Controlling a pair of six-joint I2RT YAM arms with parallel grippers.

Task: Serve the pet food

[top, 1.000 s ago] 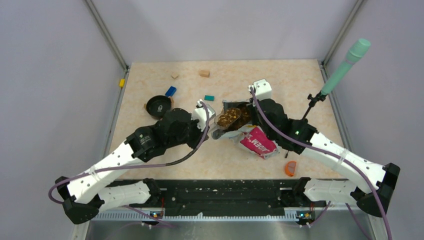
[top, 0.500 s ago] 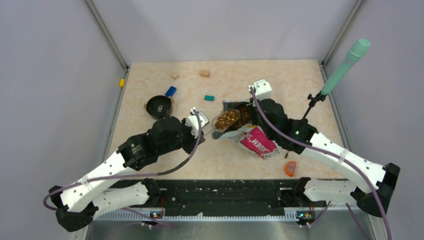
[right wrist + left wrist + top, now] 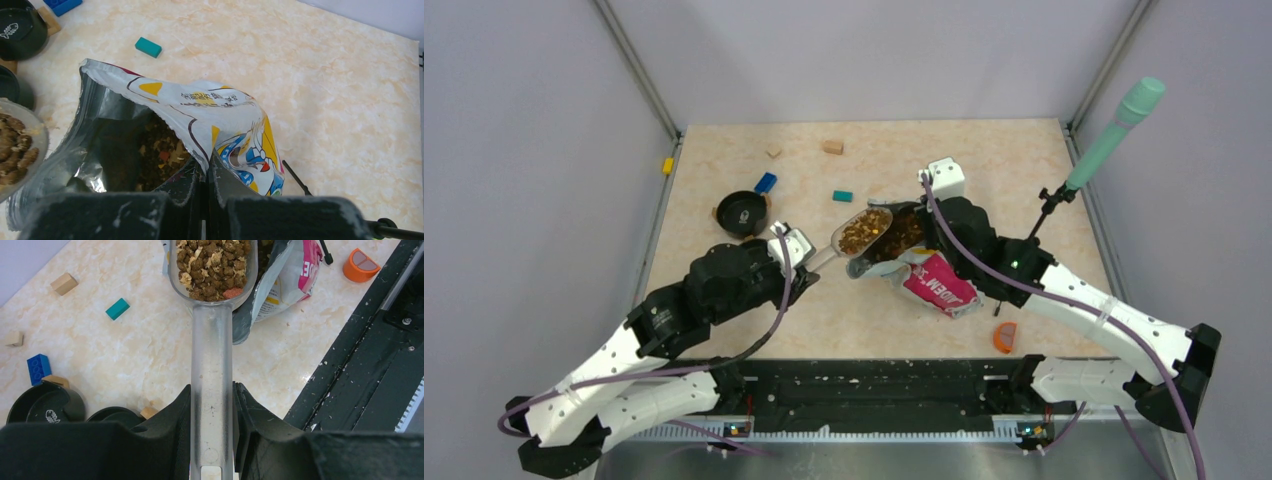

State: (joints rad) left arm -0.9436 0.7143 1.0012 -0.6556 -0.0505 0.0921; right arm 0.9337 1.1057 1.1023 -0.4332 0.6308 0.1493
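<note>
My left gripper (image 3: 212,405) is shut on the handle of a clear plastic scoop (image 3: 212,355) heaped with brown pet food kibble (image 3: 214,267). In the top view the scoop (image 3: 861,231) hangs just left of the bag mouth. My right gripper (image 3: 206,172) is shut on the rim of the glossy cartoon-cat bag (image 3: 235,130) and holds it open, with more kibble (image 3: 160,152) inside. The bag (image 3: 936,281) lies mid-table. A black pet bowl (image 3: 742,212) stands at the left, also in the left wrist view (image 3: 45,404).
A blue brick (image 3: 765,182), a teal block (image 3: 842,196), tan wooden blocks (image 3: 832,146) and a yellow piece (image 3: 667,165) lie on the far table. An orange object (image 3: 1005,336) sits near the front. A green-handled tool on a stand (image 3: 1109,135) rises at the right edge.
My left arm has pulled back to the left, drawing the filled scoop out of the bag mouth toward the bowl side. The right gripper and bag have stayed put.
</note>
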